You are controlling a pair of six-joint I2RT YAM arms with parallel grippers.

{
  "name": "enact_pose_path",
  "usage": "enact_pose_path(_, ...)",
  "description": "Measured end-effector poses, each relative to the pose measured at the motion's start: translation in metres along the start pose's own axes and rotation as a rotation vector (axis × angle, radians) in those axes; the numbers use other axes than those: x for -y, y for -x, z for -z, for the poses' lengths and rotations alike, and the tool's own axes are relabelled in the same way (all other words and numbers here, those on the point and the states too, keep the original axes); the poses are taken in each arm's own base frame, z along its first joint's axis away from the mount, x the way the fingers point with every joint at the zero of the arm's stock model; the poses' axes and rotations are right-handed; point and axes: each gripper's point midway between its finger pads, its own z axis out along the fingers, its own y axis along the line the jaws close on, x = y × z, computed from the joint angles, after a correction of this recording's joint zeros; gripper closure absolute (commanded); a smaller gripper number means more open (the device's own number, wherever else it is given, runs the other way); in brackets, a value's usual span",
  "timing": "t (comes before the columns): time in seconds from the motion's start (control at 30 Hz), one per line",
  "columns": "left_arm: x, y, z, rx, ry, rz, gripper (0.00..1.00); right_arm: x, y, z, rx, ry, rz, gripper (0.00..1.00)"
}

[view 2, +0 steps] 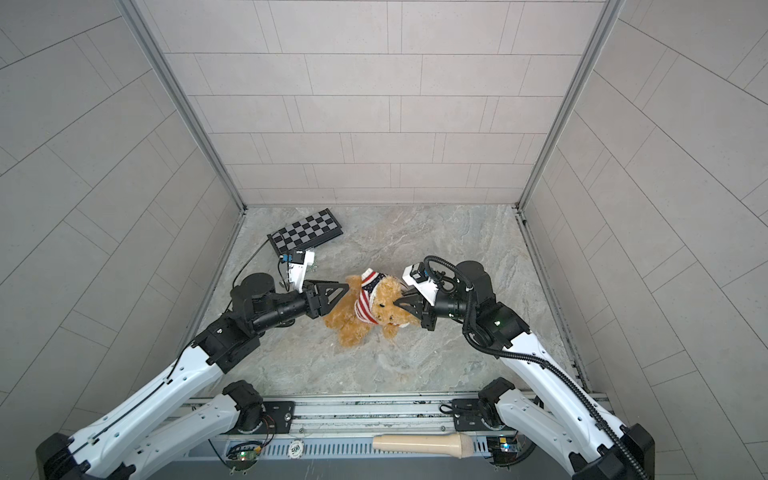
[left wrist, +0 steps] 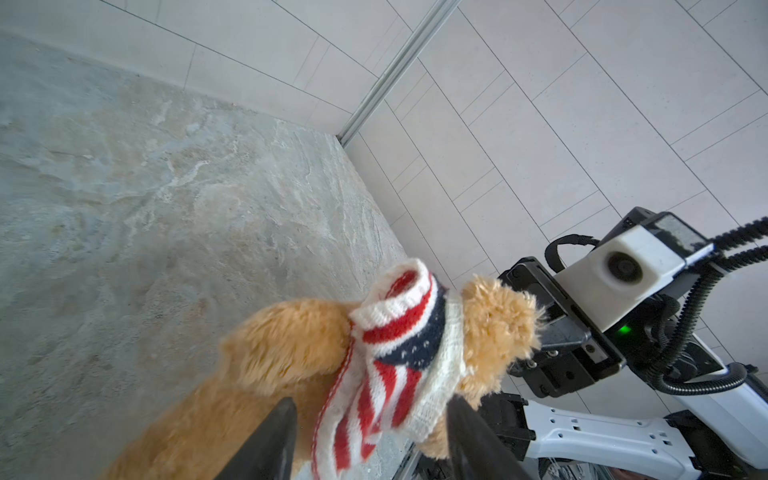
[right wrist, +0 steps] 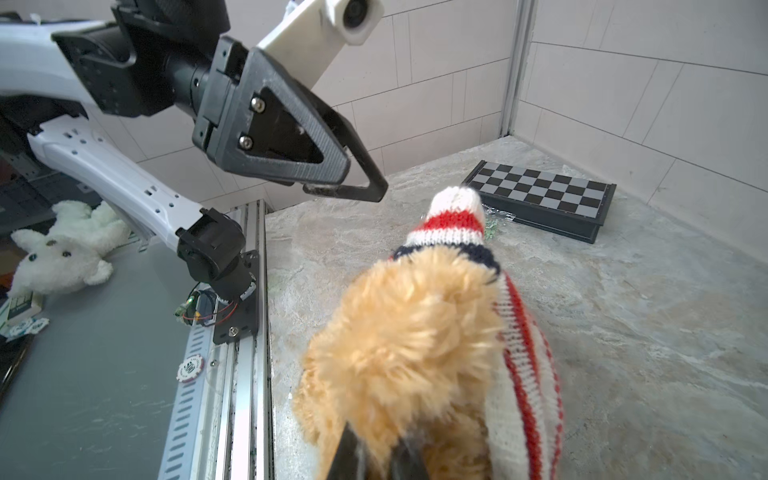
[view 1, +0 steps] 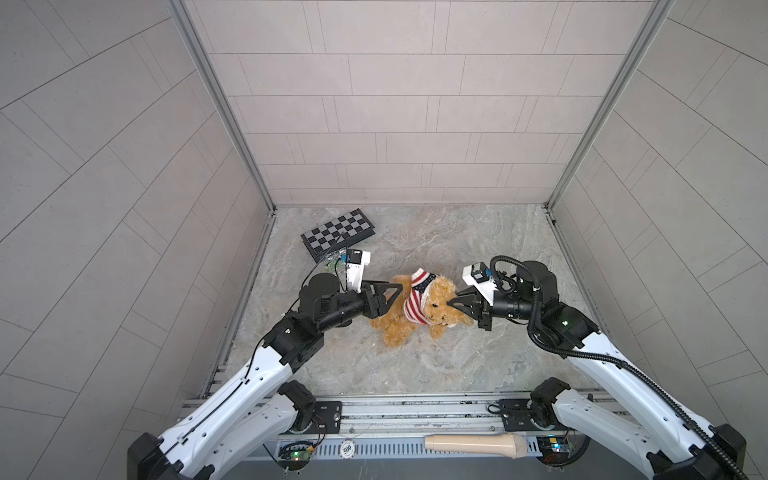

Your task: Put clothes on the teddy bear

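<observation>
The golden-tan teddy bear (view 1: 397, 328) (view 2: 349, 330) lies mid-table in both top views, its head toward the right arm. A red-and-white striped knit sweater (view 1: 417, 301) (view 2: 368, 301) with a navy patch is bunched around its neck and upper chest, and one sleeve sticks up. My right gripper (view 1: 454, 302) (right wrist: 376, 451) is shut on the fur of the bear's head (right wrist: 407, 340). My left gripper (view 1: 397, 296) (left wrist: 372, 419) is open. Its two dark fingers (left wrist: 278, 436) stand either side of the hanging sweater (left wrist: 399, 365), apart from it.
A folded chessboard (view 1: 338, 235) (right wrist: 540, 195) lies at the back left, close behind the left wrist. On the front rail rest a beige handle-like object (view 1: 478, 444) and a poker chip (view 1: 348, 448). A white plush toy (right wrist: 66, 249) lies off the table's front.
</observation>
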Motion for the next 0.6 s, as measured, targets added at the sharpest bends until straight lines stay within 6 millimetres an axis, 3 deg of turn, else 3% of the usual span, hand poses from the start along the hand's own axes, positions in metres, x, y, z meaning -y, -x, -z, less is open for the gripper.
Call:
enact_pose_path(0.23, 0.016, -0.004, -0.028, -0.065, -0.041, -0.014, 0.38, -0.009, -0.013, -0.009, -0.064, 0.04, 0.064, 1.0)
enact_pose_path(0.43, 0.009, -0.01, -0.041, -0.09, -0.024, 0.001, 0.49, -0.011, -0.018, -0.012, -0.089, 0.035, 0.101, 1.0)
enact_pose_path(0.6, 0.009, -0.011, -0.042, -0.091, -0.02, 0.0, 0.67, -0.006, -0.017, -0.012, -0.087, 0.004, 0.115, 1.0)
